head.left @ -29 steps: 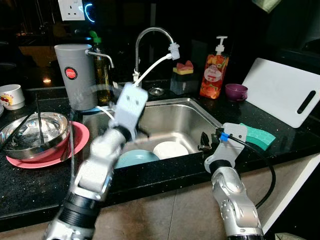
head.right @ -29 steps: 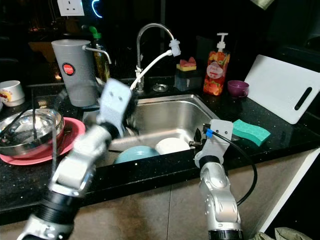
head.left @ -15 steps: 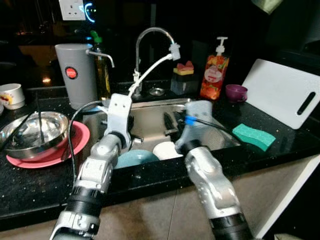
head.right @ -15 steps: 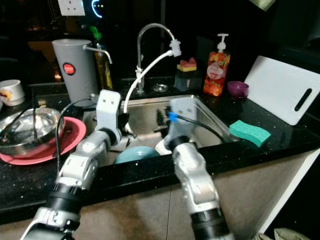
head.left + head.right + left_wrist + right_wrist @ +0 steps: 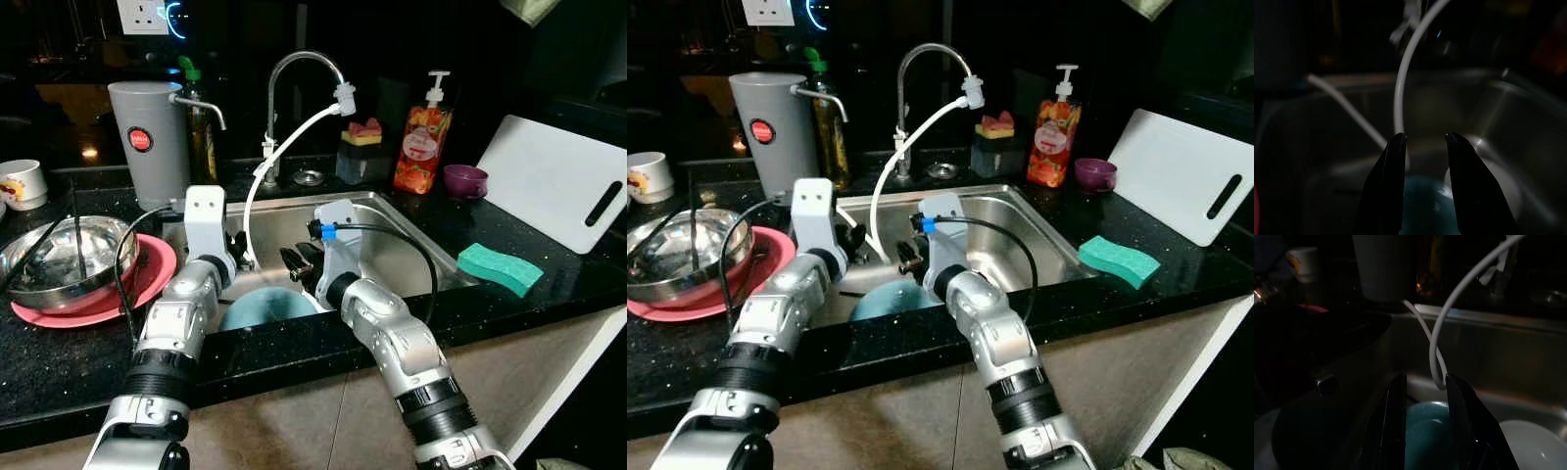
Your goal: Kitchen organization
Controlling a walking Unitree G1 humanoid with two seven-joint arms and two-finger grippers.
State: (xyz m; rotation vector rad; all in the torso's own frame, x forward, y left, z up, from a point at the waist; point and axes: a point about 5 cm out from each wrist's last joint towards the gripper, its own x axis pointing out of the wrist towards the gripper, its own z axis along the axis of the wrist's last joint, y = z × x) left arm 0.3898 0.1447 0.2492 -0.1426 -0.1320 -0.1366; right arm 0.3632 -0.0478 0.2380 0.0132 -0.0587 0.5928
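Both grippers hang inside the steel sink (image 5: 402, 212). A teal bowl (image 5: 269, 306) lies at the sink's front, with a white dish (image 5: 1533, 445) beside it on the right. My left gripper (image 5: 235, 257) is open above the bowl's left side, nothing between its fingers (image 5: 1393, 166). Just right of it, my right gripper (image 5: 297, 262) is open too, pointing left over the bowl (image 5: 1425, 431). A thin white hose (image 5: 284, 152) loops from the faucet (image 5: 299, 64) down into the sink between the two grippers.
On the left counter a steel bowl (image 5: 64, 255) rests on a pink plate (image 5: 147, 284), with a grey jug (image 5: 149, 137) and white mug (image 5: 22, 184) behind. To the right are a soap bottle (image 5: 419, 147), purple cup (image 5: 462, 180), green sponge (image 5: 500, 266) and white cutting board (image 5: 558, 176).
My right arm swung from the counter's front right edge leftward into the sink. My left arm came down from above into the sink's left part.
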